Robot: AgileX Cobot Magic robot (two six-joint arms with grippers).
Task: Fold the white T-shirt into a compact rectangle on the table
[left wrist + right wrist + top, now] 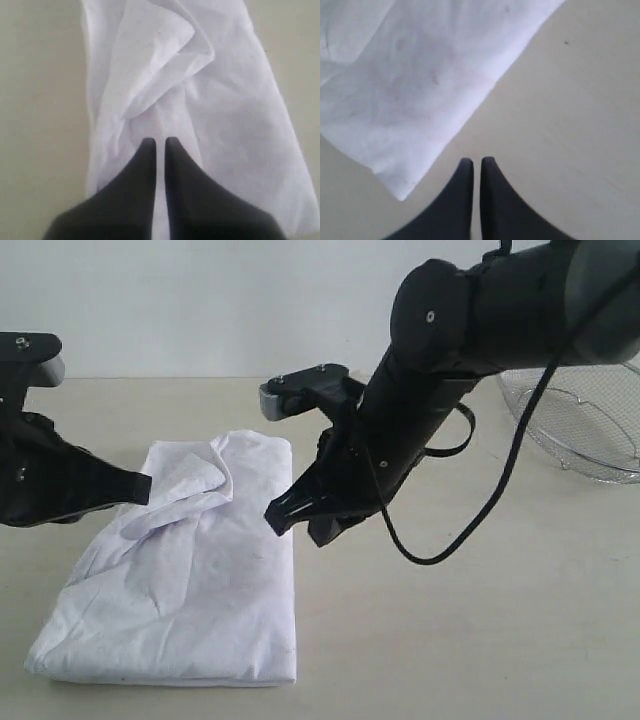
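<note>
One white T-shirt lies on the left half of the bench, closer to the near edge than the far one, folded into a long, rough oblong with its plain side up. A rumpled flap is bunched on top at the far-left part of it. No lettering shows from here.

Toward the far right corner of the bench sits one round wire-mesh basket, well apart from the shirt, its far rim partly hidden behind the right arm. One black cable hangs in a loop from that arm over the bare bench between shirt and basket. Nothing else stands on the surface.

There are two arms, each with one end effector. The left end effector comes in from the left edge and points at the bunched flap. In the left wrist view its fingers are drawn together to a thin slit above the cloth, with nothing gripped that I can see; whether the tips touch the fabric I cannot tell. The right end effector is beside the shirt's right-hand edge. In the right wrist view it is likewise closed to a sliver and empty, over bare bench just beside a corner of the shirt
</note>
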